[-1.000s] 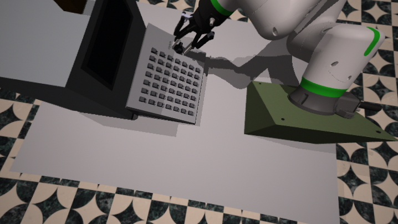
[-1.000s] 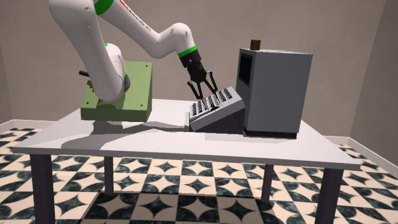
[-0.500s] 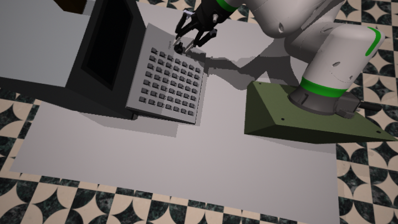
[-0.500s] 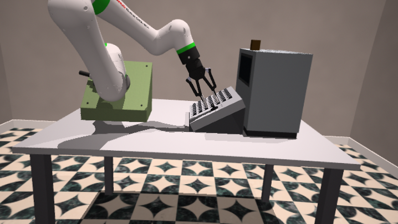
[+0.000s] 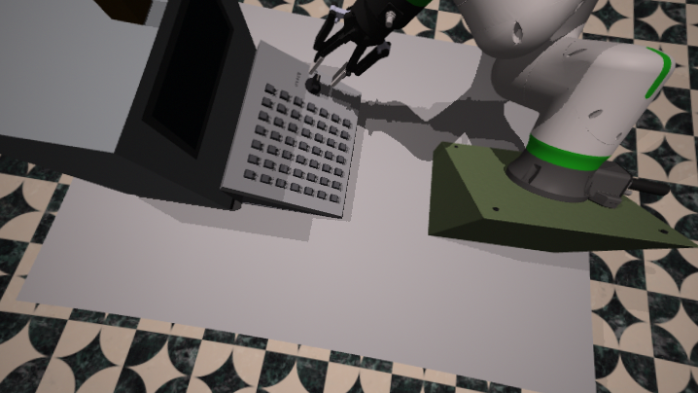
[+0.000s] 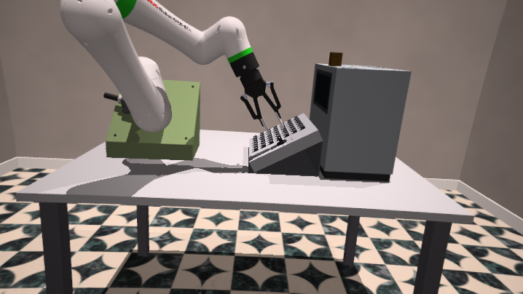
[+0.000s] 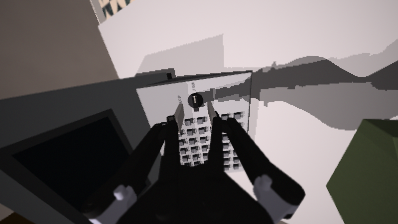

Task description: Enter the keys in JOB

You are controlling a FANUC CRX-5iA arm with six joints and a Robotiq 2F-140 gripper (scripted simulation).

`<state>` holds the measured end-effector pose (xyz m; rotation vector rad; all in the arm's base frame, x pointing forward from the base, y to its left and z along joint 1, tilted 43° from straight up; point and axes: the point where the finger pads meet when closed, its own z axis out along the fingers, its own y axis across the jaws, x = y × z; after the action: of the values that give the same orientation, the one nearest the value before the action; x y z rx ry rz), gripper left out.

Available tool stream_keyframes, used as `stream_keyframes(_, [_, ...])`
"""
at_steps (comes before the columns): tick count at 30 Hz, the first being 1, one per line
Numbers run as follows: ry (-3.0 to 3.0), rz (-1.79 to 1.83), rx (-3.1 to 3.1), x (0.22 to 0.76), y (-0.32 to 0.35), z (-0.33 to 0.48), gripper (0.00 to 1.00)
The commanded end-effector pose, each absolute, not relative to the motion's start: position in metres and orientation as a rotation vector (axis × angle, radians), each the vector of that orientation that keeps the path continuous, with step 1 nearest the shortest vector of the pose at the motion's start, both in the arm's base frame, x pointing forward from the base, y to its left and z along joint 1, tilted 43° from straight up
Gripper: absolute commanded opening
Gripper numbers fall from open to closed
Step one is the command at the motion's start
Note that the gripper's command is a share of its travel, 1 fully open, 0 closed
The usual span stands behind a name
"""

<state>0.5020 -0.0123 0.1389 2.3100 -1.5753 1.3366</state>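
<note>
The sloped grey keypad (image 5: 297,141) with several rows of dark keys sits in front of the machine box (image 5: 185,73). No key is lit. The black selector knob (image 5: 312,85) sits at the keypad's top edge, with small print beside it that I cannot read. My gripper (image 5: 328,72) hovers just above the knob with its fingers partly spread and nothing between them. In the wrist view the knob (image 7: 195,100) shows between and beyond the fingertips, its white mark pointing along the fingers. From the side, the gripper (image 6: 272,122) is clear of the keypad (image 6: 280,133).
The grey machine box (image 6: 358,116) with a dark screen stands behind the keypad. The green wedge base (image 5: 537,205) holding the arm is to the right on the table. A small brown block (image 6: 335,58) sits on top of the box.
</note>
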Motion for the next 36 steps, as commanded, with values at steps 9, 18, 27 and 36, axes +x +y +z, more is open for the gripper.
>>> stream_keyframes(9, [-1.575, 1.337, 2.311, 0.4987, -0.0092, 0.1425, 0.33])
stream_keyframes(18, [-1.575, 1.337, 2.311, 0.4987, -0.0092, 0.1425, 0.0])
stream_keyframes(27, [-1.575, 1.337, 2.311, 0.4987, -0.0092, 0.1425, 0.0])
stream_keyframes(36, [-1.575, 1.337, 2.311, 0.4987, -0.0092, 0.1425, 0.0])
